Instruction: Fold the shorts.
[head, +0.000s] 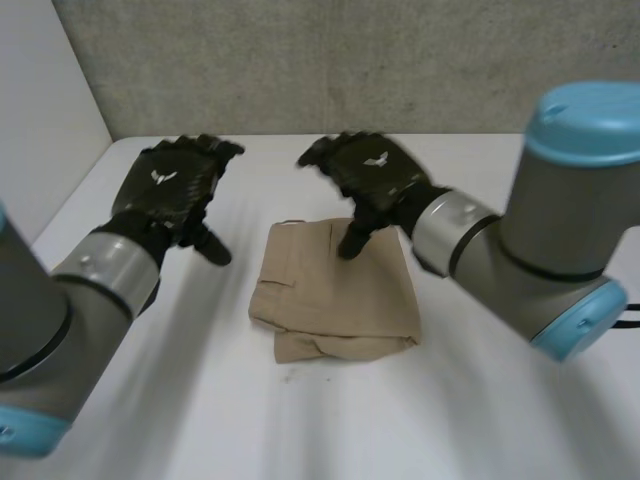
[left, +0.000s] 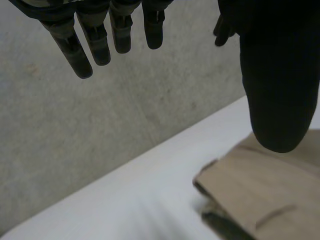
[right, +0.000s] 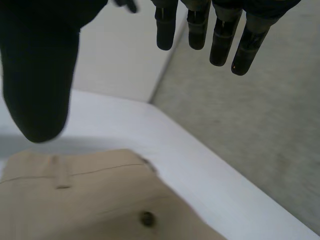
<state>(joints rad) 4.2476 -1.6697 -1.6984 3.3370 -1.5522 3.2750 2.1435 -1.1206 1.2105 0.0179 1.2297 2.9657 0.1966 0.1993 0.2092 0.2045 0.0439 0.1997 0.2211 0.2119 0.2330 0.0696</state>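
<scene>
Shorts (head: 335, 295) lying folded on desk (head: 480, 400). Right robot hand (head: 375, 175) hovering over far edge, nearer one; left robot hand (head: 175, 185) hanging off to side. Both spread, holding nothing.

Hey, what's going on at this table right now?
A two-armed robot is working on a pair of tan shorts, which lie on the white table already folded into a compact stack. Neither hand holds them. The left hand hovers open over bare table beside the shorts. The right hand hovers open above their far edge, its thumb pointing down at the cloth; it does not touch.
</scene>
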